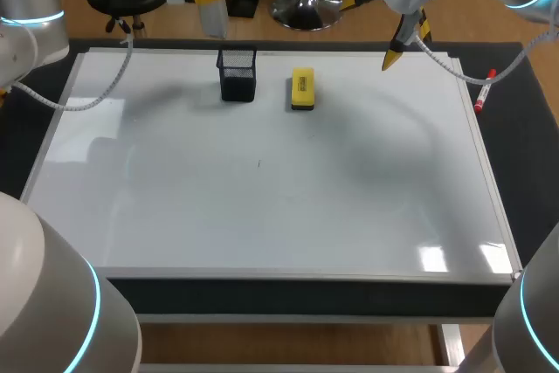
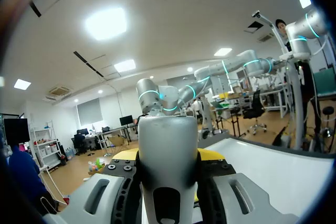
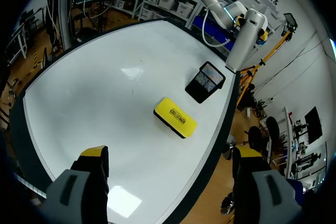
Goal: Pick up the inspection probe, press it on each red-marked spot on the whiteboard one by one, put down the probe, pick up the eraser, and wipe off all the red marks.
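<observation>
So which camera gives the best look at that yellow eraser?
The right wrist view: the eraser lies whole and close, beside the mesh holder. The head view shows it smaller, at the far side of the board. The left wrist view shows none of it; the held probe fills it.

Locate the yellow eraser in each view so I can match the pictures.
Head view: the eraser lies on the whiteboard's far part, right of the black mesh holder.
Left wrist view: not in it.
Right wrist view: eraser ahead of the open right end effector, beside the holder.
Shared landmark: the mesh holder, in head and right wrist views.
</observation>
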